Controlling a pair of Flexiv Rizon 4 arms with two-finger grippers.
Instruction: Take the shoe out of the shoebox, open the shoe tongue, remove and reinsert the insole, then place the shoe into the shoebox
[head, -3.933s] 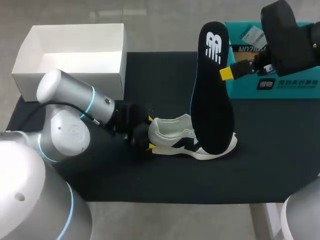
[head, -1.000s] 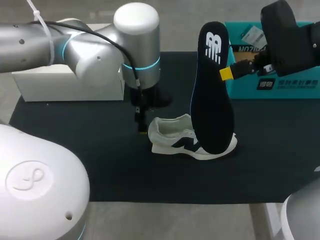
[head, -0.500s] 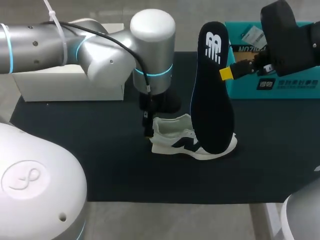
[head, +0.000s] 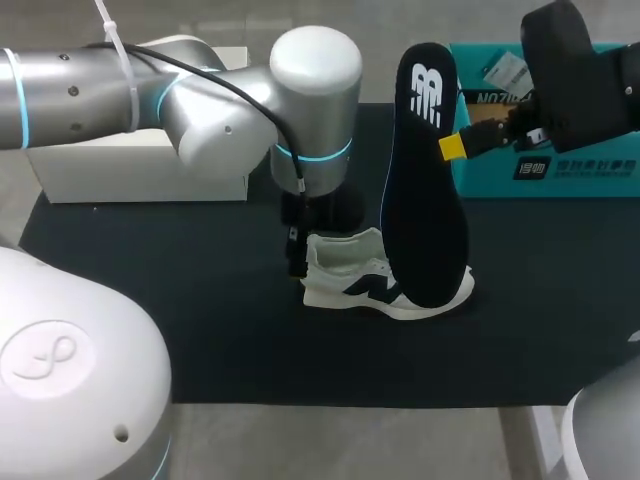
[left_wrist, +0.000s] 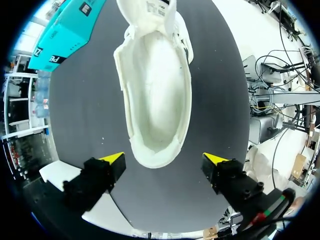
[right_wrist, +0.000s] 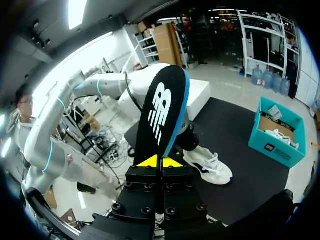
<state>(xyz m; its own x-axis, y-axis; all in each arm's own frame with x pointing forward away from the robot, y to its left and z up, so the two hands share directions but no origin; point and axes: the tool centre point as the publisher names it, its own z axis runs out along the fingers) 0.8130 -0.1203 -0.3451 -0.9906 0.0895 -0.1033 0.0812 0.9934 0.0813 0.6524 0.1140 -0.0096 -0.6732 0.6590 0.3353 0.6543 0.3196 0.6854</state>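
A white shoe (head: 375, 278) with dark side markings lies on its sole on the black mat (head: 150, 320). My left gripper (head: 297, 255) points down at its heel end. In the left wrist view the shoe (left_wrist: 157, 90) shows its empty inside, and the heel sits between the fingers of the open left gripper (left_wrist: 164, 159) without touching either. My right gripper (head: 455, 147) is shut on the edge of the black insole (head: 425, 180), held upright over the shoe's toe. From the right wrist, the right gripper (right_wrist: 160, 161) pinches the insole (right_wrist: 162, 115) above the shoe (right_wrist: 207, 167).
A teal shoebox (head: 560, 175) stands at the back right, under the right arm. A white box (head: 140, 175) sits at the back left, partly hidden behind my left arm's large elbow (head: 315, 70). The mat ends near the front table edge.
My left arm has raised its gripper a little and turned it to point down at the shoe's heel. The right arm and insole have stayed still.
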